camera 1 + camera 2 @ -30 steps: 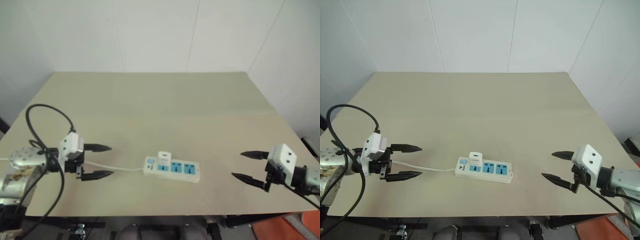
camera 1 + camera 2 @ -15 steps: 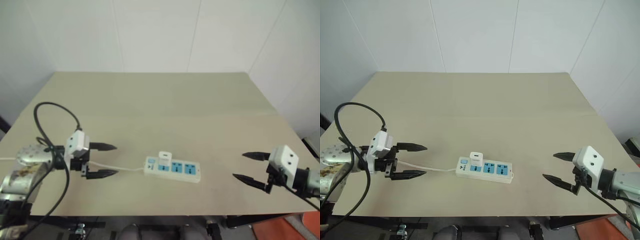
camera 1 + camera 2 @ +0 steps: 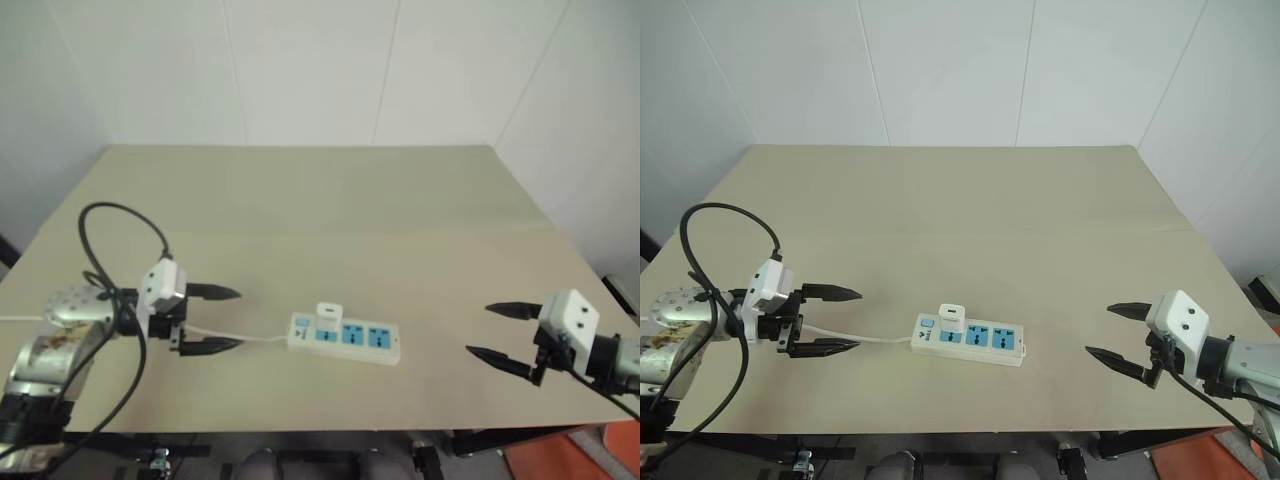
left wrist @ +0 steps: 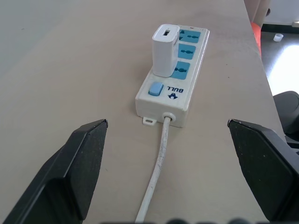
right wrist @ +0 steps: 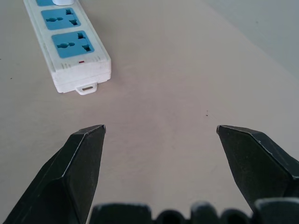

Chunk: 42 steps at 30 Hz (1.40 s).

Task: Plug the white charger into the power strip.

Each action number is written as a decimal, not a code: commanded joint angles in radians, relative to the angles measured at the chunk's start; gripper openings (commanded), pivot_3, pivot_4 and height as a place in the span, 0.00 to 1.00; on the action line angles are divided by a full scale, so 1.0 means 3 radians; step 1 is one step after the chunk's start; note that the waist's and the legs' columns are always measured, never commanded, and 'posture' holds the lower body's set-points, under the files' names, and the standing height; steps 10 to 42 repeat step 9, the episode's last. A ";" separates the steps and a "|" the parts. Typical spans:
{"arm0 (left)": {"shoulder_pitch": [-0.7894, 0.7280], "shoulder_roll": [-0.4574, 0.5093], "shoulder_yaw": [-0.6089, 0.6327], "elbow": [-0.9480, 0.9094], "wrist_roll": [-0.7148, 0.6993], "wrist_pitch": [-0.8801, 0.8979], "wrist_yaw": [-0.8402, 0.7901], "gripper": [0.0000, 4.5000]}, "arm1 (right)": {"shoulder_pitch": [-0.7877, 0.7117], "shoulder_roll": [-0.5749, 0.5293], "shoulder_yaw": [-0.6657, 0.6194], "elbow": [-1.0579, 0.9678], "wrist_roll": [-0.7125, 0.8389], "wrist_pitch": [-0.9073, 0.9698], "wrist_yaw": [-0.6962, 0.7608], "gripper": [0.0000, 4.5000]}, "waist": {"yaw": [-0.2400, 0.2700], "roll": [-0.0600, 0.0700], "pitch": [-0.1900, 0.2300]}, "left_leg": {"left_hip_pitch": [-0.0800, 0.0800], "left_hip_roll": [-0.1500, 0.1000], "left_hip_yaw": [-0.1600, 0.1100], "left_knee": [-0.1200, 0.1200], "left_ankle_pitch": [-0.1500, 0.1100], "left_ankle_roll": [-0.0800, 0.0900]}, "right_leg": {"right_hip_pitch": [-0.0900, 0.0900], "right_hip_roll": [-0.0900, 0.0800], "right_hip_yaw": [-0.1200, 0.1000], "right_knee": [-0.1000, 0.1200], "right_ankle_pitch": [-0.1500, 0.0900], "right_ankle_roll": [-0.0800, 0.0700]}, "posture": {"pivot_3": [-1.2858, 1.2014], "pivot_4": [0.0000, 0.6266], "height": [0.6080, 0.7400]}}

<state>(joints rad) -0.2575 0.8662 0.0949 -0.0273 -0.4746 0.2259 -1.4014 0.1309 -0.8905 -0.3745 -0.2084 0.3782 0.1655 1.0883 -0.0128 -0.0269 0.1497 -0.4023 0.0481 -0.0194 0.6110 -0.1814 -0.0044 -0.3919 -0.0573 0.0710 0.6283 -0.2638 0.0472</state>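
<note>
Seen from the head camera, going left to right across the beige table:

At about 8 o'clock of the table, left gripper, black fingers spread wide, pointing toward 3 o'clock, holding nothing, touching nothing. Thin white cord running between those spread fingers toward the strip, lying flat on the tabletop; black cable looping up behind the wrist.

Near 6 o'clock of the table, white power strip lying flat, long side roughly left to right, blue switch at the cord end. White charger standing upright on the strip, seated in the blue socket nearest the switch, port side up. Two remaining blue socket faces bare at the strip's 3 o'clock end.

At about 4 o'clock, near the table's front right corner, right gripper, fingers also fully spread, pointing toward 9 o'clock at the strip's far end, well apart from it, empty. White camera housing sitting on top of that wrist.
</note>
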 commanded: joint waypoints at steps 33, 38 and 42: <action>-0.0218 -0.0013 -0.0129 0.0037 -0.0037 0.0036 -0.0171 1.00 | 0.0115 0.0039 -0.0102 -0.0454 0.0043 0.0034 -0.0194 1.00 | 0.0002 0.0000 0.0000 | 0.0006 0.0000 0.0000 0.0002 0.0000 0.0000 | 0.0006 0.0000 0.0000 0.0003 0.0000 0.0000 | 0.52 0.24 1.00; -0.0218 -0.0013 -0.0129 0.0037 -0.0037 0.0036 -0.0171 1.00 | 0.0115 0.0039 -0.0102 -0.0454 0.0043 0.0034 -0.0194 1.00 | 0.0002 0.0000 0.0000 | 0.0006 0.0000 0.0000 0.0002 0.0000 0.0000 | 0.0006 0.0000 0.0000 0.0003 0.0000 0.0000 | 0.52 0.24 1.00; -0.0218 -0.0013 -0.0129 0.0037 -0.0037 0.0036 -0.0171 1.00 | 0.0115 0.0039 -0.0102 -0.0454 0.0043 0.0034 -0.0194 1.00 | 0.0002 0.0000 0.0000 | 0.0006 0.0000 0.0000 0.0002 0.0000 0.0000 | 0.0006 0.0000 0.0000 0.0003 0.0000 0.0000 | 0.52 0.24 1.00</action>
